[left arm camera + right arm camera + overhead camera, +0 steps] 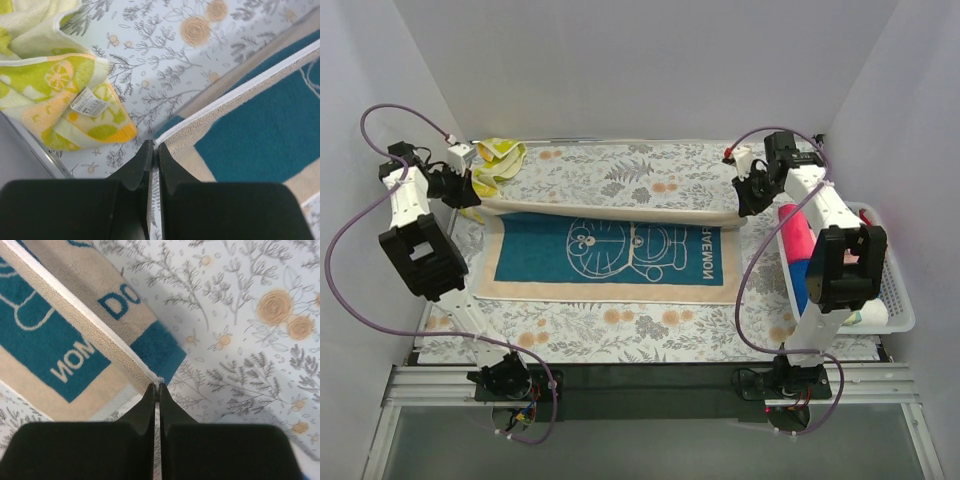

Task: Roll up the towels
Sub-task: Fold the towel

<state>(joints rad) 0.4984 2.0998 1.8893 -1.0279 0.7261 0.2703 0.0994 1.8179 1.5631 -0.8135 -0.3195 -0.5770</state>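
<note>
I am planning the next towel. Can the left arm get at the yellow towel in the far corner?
Probably not yet. The yellow towel lies beside the left gripper with nothing between, but its jaws are shut on a corner of the blue towel; it must let go first.

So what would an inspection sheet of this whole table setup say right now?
Surface: floral table covering, flat.
Job's things: tan-and-blue cartoon cloth towel, far edge lifted; yellow patterned cloth towel crumpled far left; pink cloth roll and blue cloth roll at right.
Clutter: white slotted plastic basket holding those rolls.
Hands: left hand and right hand shut on the cartoon towel's corners.
Cables: purple cables loop beside both arms.
Surroundings: plain white walls.
</note>
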